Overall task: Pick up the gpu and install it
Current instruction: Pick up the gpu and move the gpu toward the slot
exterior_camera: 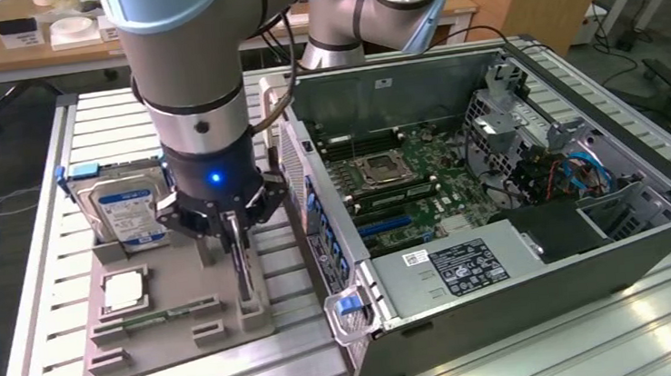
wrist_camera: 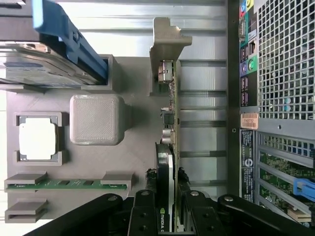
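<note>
gpu, wrist view: it sits on edge in the tray's slot, with the gripper closed narrowly on its cooler end. I'd lift it straight along the slot, without twisting. Exterior view: it stands at the case's nine o'clock on a slatted metal table, with desks at twelve.

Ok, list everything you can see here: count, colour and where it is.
gpu: one, green board with black cooler, on edge in a tray slot
hard drive: one, silver with blue-white label, upright at the tray's far end
processor: one, silver, in a tray pocket
memory stick: one, green, in a tray slot
tray: one, grey, on the table beside the case
case: one, dark grey, open, exterior view's right
table: one, silver, slatted
arm: one, grey, above the tray
claw: one, black, closed on the gpu
</note>
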`<state>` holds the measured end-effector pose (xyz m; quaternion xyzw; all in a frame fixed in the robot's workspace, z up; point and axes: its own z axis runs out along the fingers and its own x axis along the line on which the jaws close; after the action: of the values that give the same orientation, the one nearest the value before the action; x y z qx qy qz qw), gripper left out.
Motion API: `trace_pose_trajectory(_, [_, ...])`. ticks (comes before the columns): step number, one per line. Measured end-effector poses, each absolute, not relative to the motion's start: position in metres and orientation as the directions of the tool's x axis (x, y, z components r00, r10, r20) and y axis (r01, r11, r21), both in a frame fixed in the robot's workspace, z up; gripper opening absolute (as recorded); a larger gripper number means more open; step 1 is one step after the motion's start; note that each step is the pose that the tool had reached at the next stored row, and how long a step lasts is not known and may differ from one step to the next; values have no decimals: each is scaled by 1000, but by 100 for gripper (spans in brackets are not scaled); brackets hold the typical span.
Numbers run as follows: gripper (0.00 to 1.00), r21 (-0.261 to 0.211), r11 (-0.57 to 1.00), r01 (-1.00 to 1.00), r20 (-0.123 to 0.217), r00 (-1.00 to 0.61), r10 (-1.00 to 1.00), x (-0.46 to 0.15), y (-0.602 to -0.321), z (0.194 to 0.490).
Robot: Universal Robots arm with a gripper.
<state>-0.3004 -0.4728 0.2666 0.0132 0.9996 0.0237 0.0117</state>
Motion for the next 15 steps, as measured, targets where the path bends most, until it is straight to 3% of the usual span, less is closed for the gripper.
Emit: trace_pose_trajectory(15, [27, 48, 999, 23, -23, -999, 24, -300, -473, 314])
